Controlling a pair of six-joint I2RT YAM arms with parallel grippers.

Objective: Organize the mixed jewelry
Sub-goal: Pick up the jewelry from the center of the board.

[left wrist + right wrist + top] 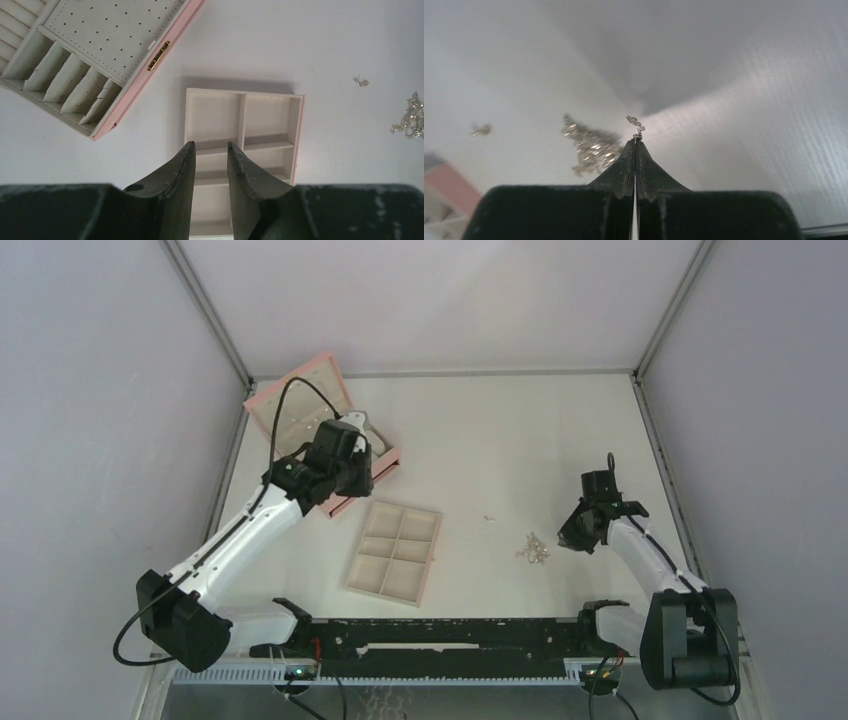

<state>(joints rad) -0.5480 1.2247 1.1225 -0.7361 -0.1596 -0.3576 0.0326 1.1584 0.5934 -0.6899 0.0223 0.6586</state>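
Right gripper (636, 142) tips pressed together at the right side of the bench (520, 440), with a small silver piece (636, 125) nipped at the very tip; most of it sticks out past the tips. The jewelry pile (591, 146) sits just left of the gripper on the bench, right of the tray (244, 93). One stray piece (481, 130) lies apart, between pile and tray. Left gripper (209, 152) has fingers apart with nothing between them, up by the far end of the tray, pink box (172, 42) open at far left.

Risks:
- The hold is by the tip only, so the piece could slip out on the carry to the tray, from any jolt or fast swing
- Can't tell if the piece is linked to the pile; if a chain is snagged, lifting would drag the cluster and scatter it
- A drop from height could bounce the piece out of its compartment or into the wrong one
- The left arm hangs by the tray, so the arms could meet there if it doesn't clear
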